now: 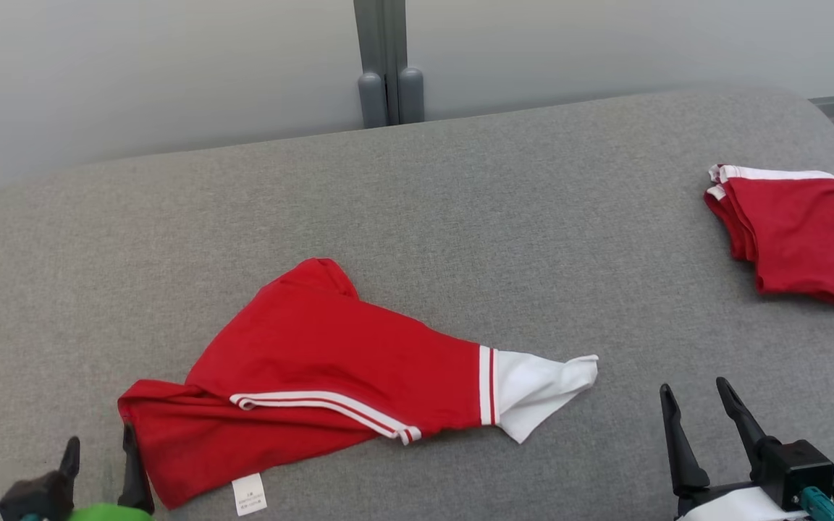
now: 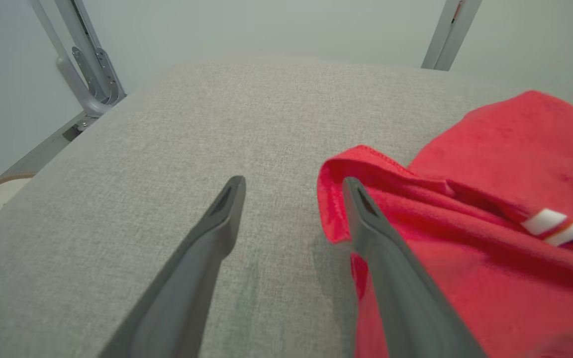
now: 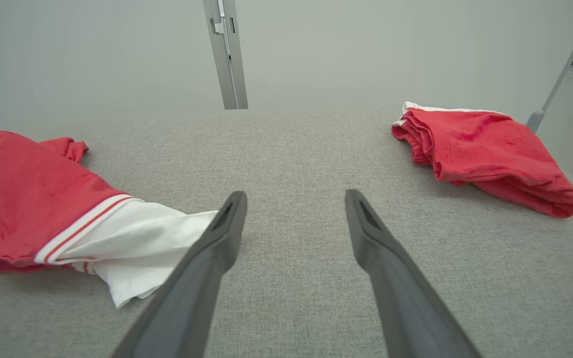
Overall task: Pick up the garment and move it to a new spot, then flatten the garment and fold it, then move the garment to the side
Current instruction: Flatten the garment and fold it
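The garment (image 1: 316,369) is a red piece with white stripes, a white end and a small white label, lying crumpled on the grey padded table (image 1: 460,217). My left gripper (image 1: 98,445) is open at the garment's left corner, its right finger (image 2: 366,219) lying against the red hem (image 2: 334,199), nothing clamped between the fingers. My right gripper (image 1: 696,391) is open over bare table, just right of the garment's white end (image 3: 137,248).
A second red garment (image 1: 801,231) lies folded at the table's right edge, also in the right wrist view (image 3: 480,154). A grey metal post (image 1: 388,65) stands behind the table's far edge against a pale wall.
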